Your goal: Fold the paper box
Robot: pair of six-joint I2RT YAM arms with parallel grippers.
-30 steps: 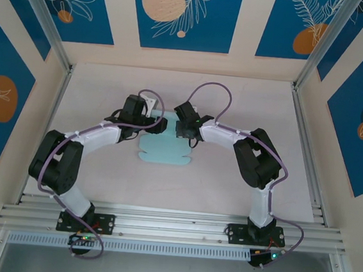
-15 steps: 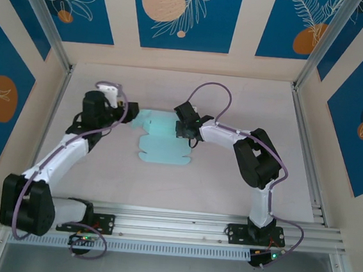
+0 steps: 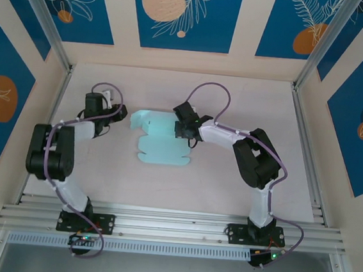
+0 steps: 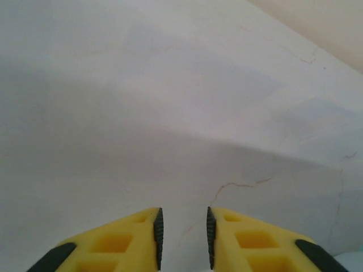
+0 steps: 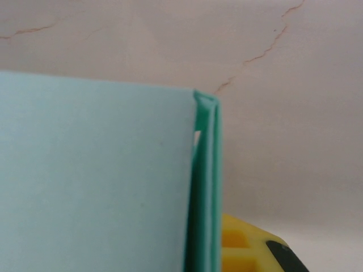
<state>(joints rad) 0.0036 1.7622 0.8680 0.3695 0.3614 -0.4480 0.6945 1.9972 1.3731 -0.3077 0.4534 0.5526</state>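
1. Paper box (image 3: 158, 140), a pale blue die-cut card, mostly flat, lies near the middle of the worktop (image 3: 229, 179), slightly toward its far edge.
2. The right gripper (image 3: 183, 128) has its fingers (image 5: 249, 249) clamped on the card's doubled right edge, probably to pin that crease.
3. The left gripper (image 3: 111, 112) hovers toward the left edge, apart from the card. Its fingers (image 4: 122, 243) are nearly together, a slim gap between them and nothing held. This likely leaves the sheet clear.
4. The worktop is pale with hairline veins. The beige walls carry blue panels (image 3: 180, 14) with orange discs, and aluminium rails (image 3: 173, 222) run along the near edge.

Pale blue paper box (image 3: 161, 148) lies mostly flat, one edge doubled.
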